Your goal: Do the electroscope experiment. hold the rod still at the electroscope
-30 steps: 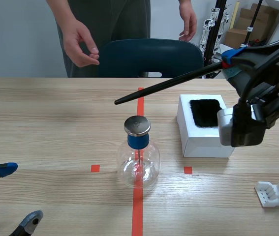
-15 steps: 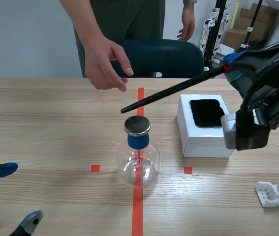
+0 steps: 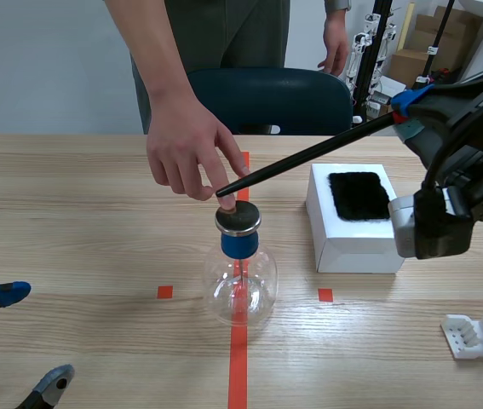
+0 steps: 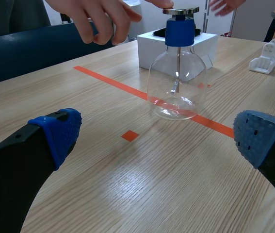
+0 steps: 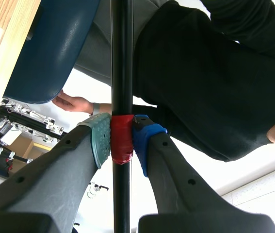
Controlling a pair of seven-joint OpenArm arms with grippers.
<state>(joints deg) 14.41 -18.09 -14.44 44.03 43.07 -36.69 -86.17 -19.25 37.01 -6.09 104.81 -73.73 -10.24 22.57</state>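
Note:
The electroscope, a clear glass flask with a blue stopper and a metal disc on top, stands on the red tape line; it also appears ahead of my left gripper as the electroscope. My right gripper is shut on the black rod, at its red-taped band. The rod slants down to the left, its tip just above the disc. A person's hand touches the disc with a fingertip. My left gripper rests open at the near left of the table.
A white box with a black fur pad on top stands right of the flask. A white plastic holder lies at the near right. A blue chair and the standing person are across the table.
The person's hand came down from the back left onto the electroscope's disc. The rod's tip shifted slightly right and now hovers at the disc. The left arm has not moved.

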